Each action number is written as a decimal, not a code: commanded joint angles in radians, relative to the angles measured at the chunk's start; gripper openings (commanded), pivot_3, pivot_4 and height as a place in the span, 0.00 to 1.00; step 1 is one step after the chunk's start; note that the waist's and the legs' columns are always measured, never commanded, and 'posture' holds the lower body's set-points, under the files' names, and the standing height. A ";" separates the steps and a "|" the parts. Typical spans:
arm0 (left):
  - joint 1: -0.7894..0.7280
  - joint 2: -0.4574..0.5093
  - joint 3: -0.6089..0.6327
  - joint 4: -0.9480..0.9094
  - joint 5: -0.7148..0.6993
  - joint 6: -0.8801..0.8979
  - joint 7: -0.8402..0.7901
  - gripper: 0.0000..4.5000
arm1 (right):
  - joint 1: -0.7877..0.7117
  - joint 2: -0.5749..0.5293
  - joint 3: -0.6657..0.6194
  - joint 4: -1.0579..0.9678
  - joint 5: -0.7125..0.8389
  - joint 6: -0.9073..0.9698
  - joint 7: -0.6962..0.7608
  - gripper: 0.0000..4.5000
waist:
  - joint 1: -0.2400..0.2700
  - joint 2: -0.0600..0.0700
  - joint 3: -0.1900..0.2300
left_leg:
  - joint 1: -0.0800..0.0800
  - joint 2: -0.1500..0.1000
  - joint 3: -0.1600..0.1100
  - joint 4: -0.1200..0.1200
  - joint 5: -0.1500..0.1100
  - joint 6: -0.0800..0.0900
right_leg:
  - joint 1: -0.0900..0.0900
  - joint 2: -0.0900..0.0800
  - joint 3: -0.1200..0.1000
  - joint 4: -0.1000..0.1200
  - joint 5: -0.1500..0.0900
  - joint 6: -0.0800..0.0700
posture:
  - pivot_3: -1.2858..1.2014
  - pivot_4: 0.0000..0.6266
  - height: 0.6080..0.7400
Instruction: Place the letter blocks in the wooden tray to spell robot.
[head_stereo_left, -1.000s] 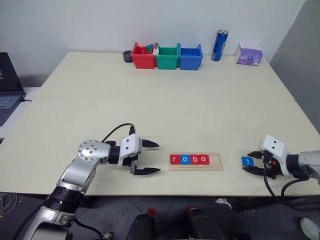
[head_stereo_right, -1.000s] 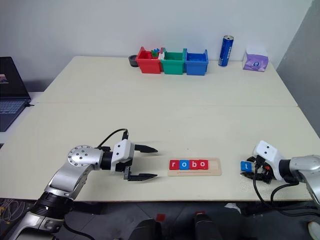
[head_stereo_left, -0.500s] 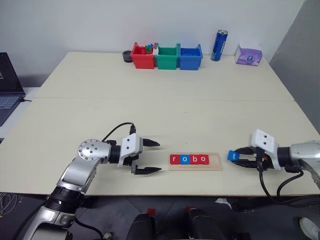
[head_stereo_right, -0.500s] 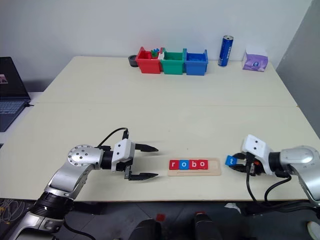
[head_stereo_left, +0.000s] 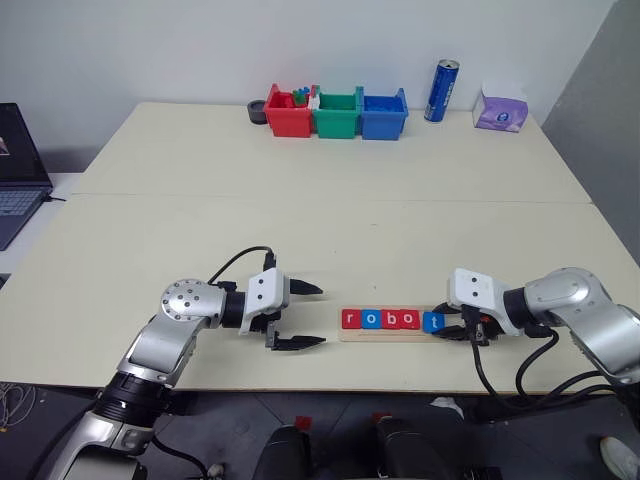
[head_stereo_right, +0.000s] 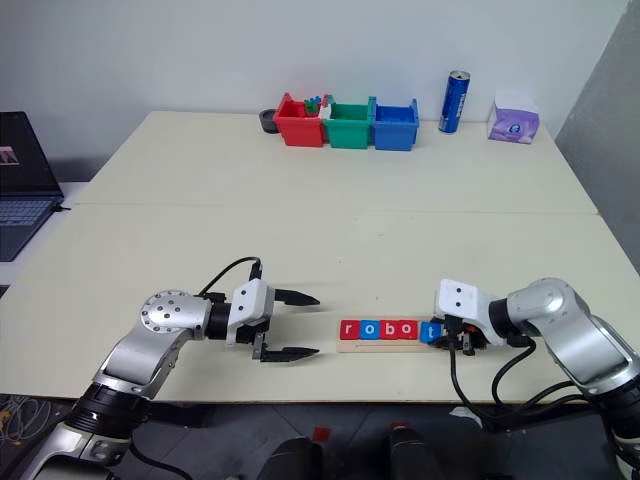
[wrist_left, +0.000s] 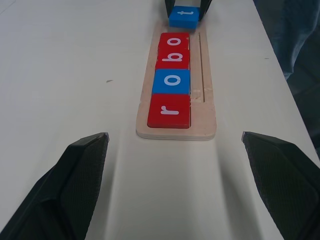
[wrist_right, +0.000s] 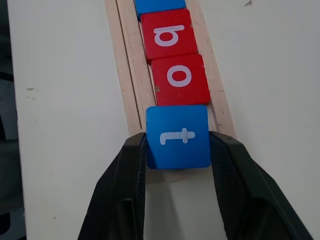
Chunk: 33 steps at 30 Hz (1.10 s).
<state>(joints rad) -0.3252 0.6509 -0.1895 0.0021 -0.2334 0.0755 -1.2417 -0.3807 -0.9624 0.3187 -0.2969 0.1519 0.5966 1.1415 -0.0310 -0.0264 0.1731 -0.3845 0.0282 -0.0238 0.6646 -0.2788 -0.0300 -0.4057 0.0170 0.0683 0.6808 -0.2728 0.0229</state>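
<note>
The right gripper clamps the blue "t" block over the right end of the tray, just beside 4 blocks reading "robo". The left gripper is spread wide, empty, left of the tray. Far back stand 3 bins, a blue can, and a tissue pack.

left gripper splayed, right gripper clamped
</note>
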 joint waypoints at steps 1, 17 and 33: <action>-0.007 -0.004 0.004 -0.030 -0.004 -0.009 0.009 1.00 | -0.034 0.006 0.015 0.010 -0.022 -0.009 0.021 0.33 | 0.000 0.000 0.000 | 0.000 0.000 0.000 0.000 0.000 0.000 | 0.000 0.000 0.000 0.000 0.000 0.000 | 0.52 0.24 1.00; 0.002 -0.005 0.003 -0.042 -0.004 -0.007 0.022 1.00 | -0.098 0.045 0.048 0.073 -0.060 -0.004 0.061 0.33 | 0.000 0.000 0.000 | 0.000 0.000 0.000 0.000 0.000 0.000 | 0.000 0.000 0.000 0.000 0.002 -0.003 | 0.52 0.24 1.00; 0.012 0.001 0.008 -0.042 -0.004 -0.013 0.024 1.00 | -0.094 0.032 -0.074 -0.022 0.023 0.086 0.053 0.99 | 0.000 0.001 0.000 | 0.000 0.000 -0.001 0.000 0.000 0.000 | 0.000 0.000 0.000 0.000 0.002 -0.003 | 0.52 0.24 1.00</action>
<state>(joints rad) -0.3168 0.6498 -0.1898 -0.0070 -0.2335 0.0754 -1.2224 -0.4764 -0.9061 0.3089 -0.2635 0.1432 0.6645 1.1962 -0.0308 -0.0258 0.1735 -0.3850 0.0281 -0.0252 0.6645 -0.2788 -0.0300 -0.4060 0.0168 0.0679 0.6809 -0.2708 0.0196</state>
